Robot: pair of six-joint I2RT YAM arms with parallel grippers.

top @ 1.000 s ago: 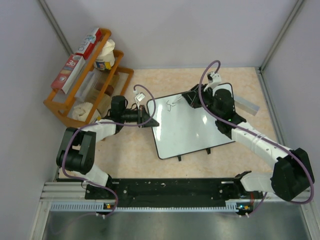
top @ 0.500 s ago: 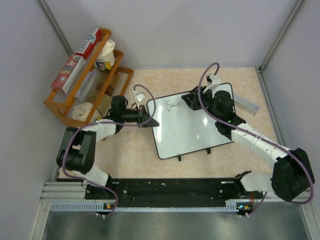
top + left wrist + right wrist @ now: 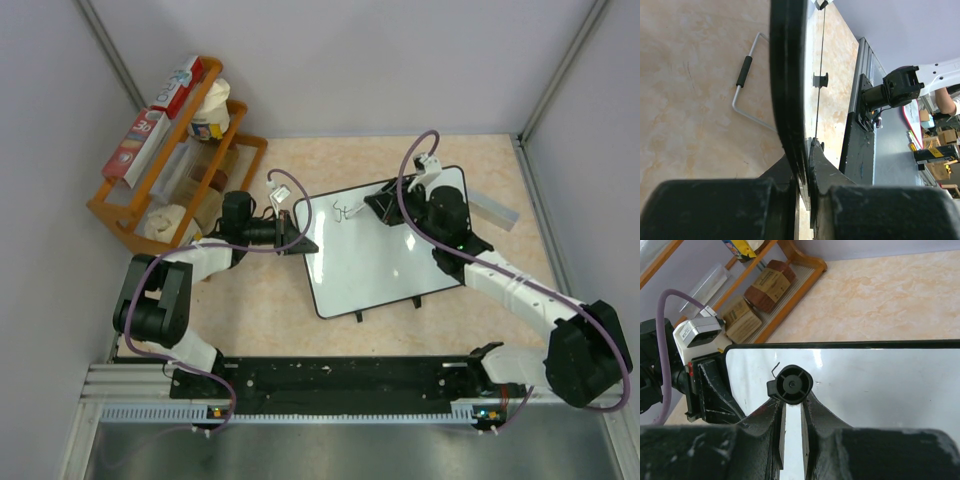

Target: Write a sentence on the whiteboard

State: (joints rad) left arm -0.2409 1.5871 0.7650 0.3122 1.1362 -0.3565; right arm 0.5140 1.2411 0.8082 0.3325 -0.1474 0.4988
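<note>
The whiteboard point(image 3: 385, 250) lies tilted on the table, white with a thin black rim. My left gripper point(image 3: 298, 238) is shut on its left edge; in the left wrist view point(image 3: 807, 150) the board's rim point(image 3: 787, 75) runs edge-on between the jaws. My right gripper point(image 3: 380, 205) is shut on a black marker point(image 3: 792, 384), held tip-down over the board's far left part point(image 3: 880, 375). Of the sentence only thin dark strokes like "St" point(image 3: 343, 212) show, just left of the marker. One short stroke point(image 3: 774, 369) shows beside the marker.
A wooden rack point(image 3: 170, 150) with boxes and packets stands at the far left. A small grey bar point(image 3: 495, 208) lies right of the board. A wire stand point(image 3: 745, 80) lies on the table under the board's edge. The black rail point(image 3: 330, 385) runs along the near edge.
The right gripper with the marker has shifted slightly nearer over the board. The dark marks at the board's upper left have grown into "St". The left arm has not moved.
</note>
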